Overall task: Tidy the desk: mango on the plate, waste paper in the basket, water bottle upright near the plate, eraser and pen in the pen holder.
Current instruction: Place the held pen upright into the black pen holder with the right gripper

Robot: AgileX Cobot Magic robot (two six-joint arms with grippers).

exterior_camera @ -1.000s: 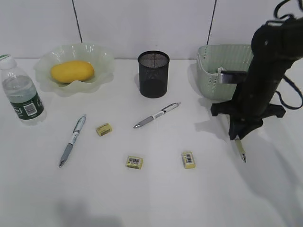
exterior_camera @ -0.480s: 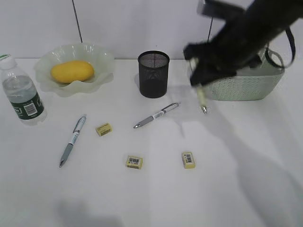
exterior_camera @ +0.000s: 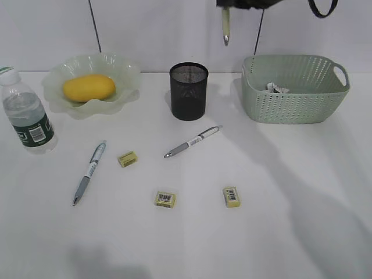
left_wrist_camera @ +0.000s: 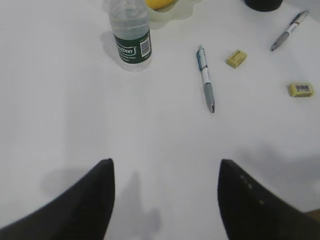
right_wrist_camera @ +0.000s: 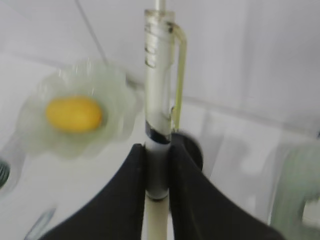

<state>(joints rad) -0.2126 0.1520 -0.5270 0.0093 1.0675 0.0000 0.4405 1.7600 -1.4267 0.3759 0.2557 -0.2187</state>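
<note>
My right gripper (exterior_camera: 232, 4) is at the top edge of the exterior view, shut on a pale pen (exterior_camera: 225, 26) that hangs tip-down, high above and right of the black mesh pen holder (exterior_camera: 188, 91). The right wrist view shows the jaws (right_wrist_camera: 157, 165) clamped on that pen (right_wrist_camera: 159, 75). The mango (exterior_camera: 88, 87) lies on the green plate (exterior_camera: 119, 67). The water bottle (exterior_camera: 26, 113) stands upright at the left. Waste paper (exterior_camera: 276, 88) lies in the basket (exterior_camera: 296, 99). Two pens (exterior_camera: 88, 171) (exterior_camera: 193, 141) and three yellow erasers (exterior_camera: 127, 158) (exterior_camera: 165, 199) (exterior_camera: 231, 196) lie on the desk (exterior_camera: 302, 192). My left gripper (left_wrist_camera: 165, 195) is open and empty above bare desk.
In the left wrist view the bottle (left_wrist_camera: 131, 37), a pen (left_wrist_camera: 205, 79) and two erasers (left_wrist_camera: 235, 58) (left_wrist_camera: 301, 89) lie ahead of the jaws. A white wall stands behind the desk.
My right gripper has lifted the pale pen from the desk in front of the basket and carried it up and left, high above the pen holder's right side. The rest is unmoved.
</note>
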